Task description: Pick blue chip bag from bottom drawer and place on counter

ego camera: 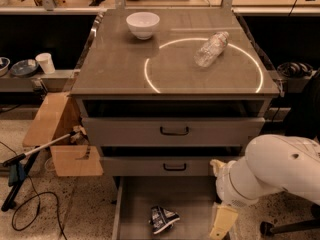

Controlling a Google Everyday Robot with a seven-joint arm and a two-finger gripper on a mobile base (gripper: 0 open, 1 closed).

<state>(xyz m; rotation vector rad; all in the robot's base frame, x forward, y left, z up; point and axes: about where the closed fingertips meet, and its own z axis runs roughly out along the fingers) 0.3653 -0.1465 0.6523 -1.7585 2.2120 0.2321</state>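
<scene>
One blue chip bag (163, 219) in the bottom drawer (134, 204)

Crumpled, dark blue with white markings, it lies on the drawer floor. My gripper (223, 224) hangs at its 3 o'clock, apart, pointing down. It is open and empty. The counter (120, 69) sits at 12 o'clock.

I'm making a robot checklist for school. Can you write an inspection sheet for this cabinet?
Surface: counter, marked with a glowing circle.
Job's things: blue chip bag lies in the open bottom drawer.
Clutter: white bowl and a clear bottle on its side, both on the counter.
Gripper: gripper low by the drawer's right side, apart from the bag.
Cables: black cable on the floor, left.
Surroundings: cardboard box at the left.
</scene>
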